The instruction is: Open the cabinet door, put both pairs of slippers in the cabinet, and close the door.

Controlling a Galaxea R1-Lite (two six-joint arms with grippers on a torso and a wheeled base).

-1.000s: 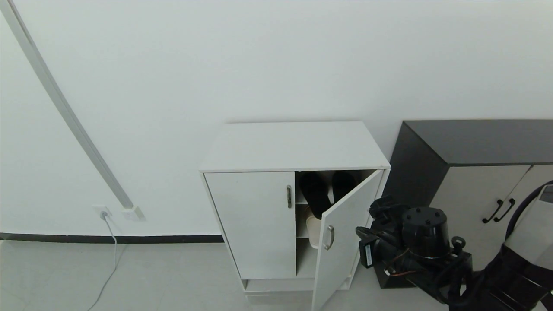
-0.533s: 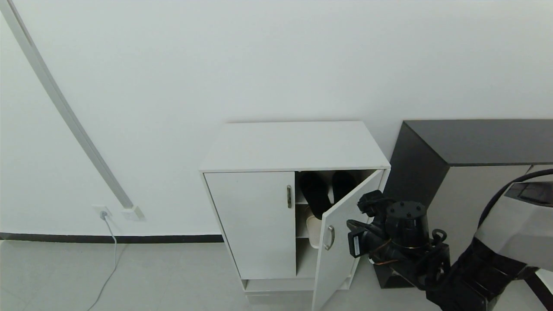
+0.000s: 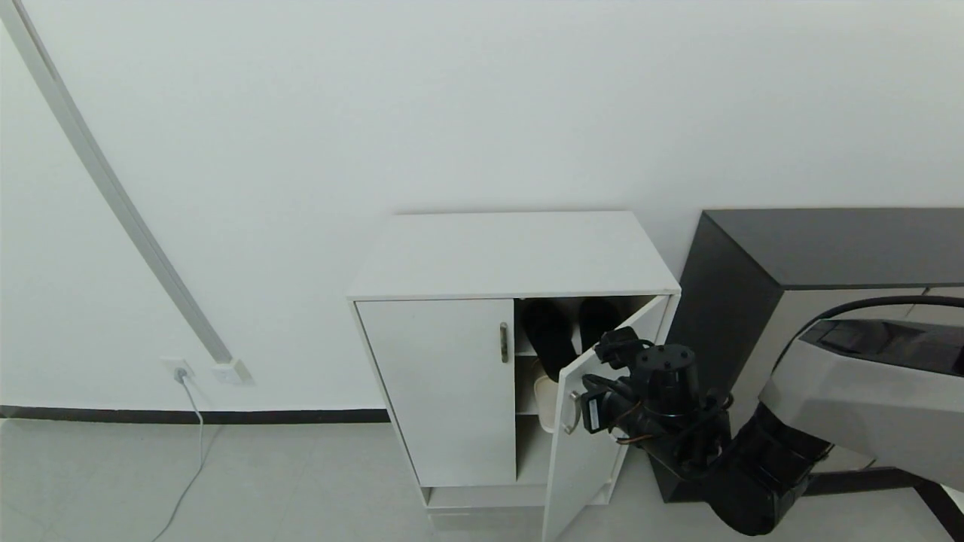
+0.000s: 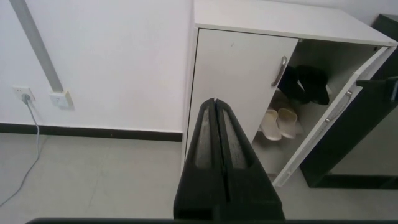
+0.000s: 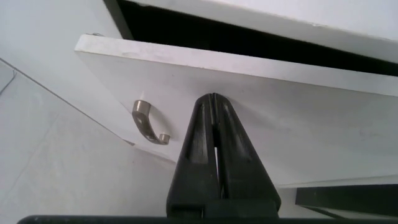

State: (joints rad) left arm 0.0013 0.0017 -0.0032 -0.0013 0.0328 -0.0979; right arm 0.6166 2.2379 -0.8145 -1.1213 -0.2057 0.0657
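Observation:
The white cabinet (image 3: 512,256) stands against the wall with its left door (image 3: 437,391) closed and its right door (image 3: 576,474) swung partly open. Black slippers (image 3: 548,335) lie on the top shelf and cream slippers (image 3: 544,391) on the shelf below. My right gripper (image 3: 606,350) is shut, its tip (image 5: 213,102) against the outer face of the right door, beside the metal handle (image 5: 149,121). In the left wrist view my left gripper (image 4: 215,106) is shut on nothing, held back from the cabinet (image 4: 249,62), facing both slipper pairs (image 4: 308,84).
A dark cabinet (image 3: 813,248) stands close on the right of the white one, just behind the open door. A wall socket with a cable (image 3: 181,370) and a slanted conduit (image 3: 113,188) are on the left. Bare floor lies in front.
My right arm has moved left and forward, from beside the dark cabinet up to the outer face of the open door. The door's angle looks nearly unchanged.

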